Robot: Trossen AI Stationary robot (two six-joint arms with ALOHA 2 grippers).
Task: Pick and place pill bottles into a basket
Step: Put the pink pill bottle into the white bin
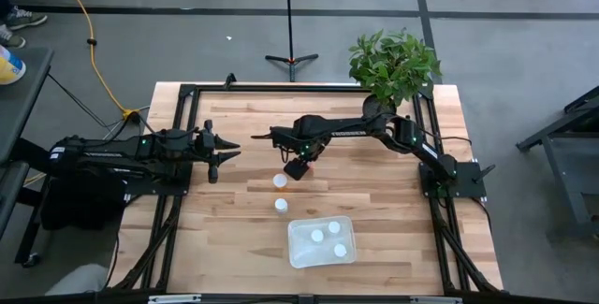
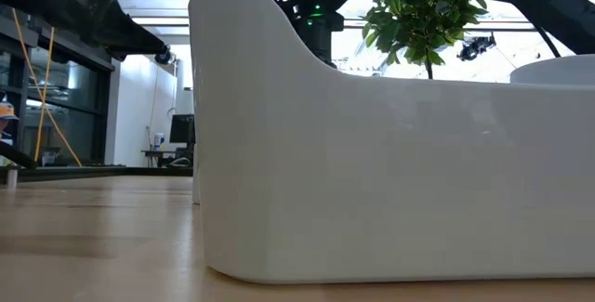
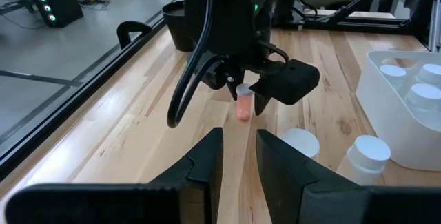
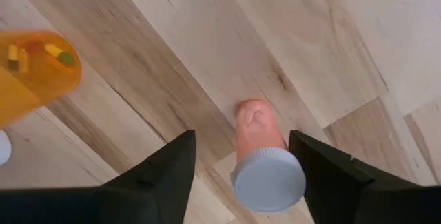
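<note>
The right gripper hangs over the middle of the pale wooden counter, its fingers spread wide on either side of a small orange-tinged pill bottle with a white cap — not touching it as far as the wrist view shows, so nothing is held. That bottle stands upright on the wood, well apart from the shallow translucent white plastic basket near the counter's front edge. Three white-capped bottles already sit inside it, and two more stand between the gripper and the basket.

The left gripper waits at the counter's left side, fingers a little apart and empty.

Main risk from here: the bottle looks off-centre between the right fingers, nearer one side, so closing could shove or tip it instead of pinching it. It's round and light, so it'd probably roll — maybe into the two standing nearby. An orange translucent object also sits close in the right wrist view.
</note>
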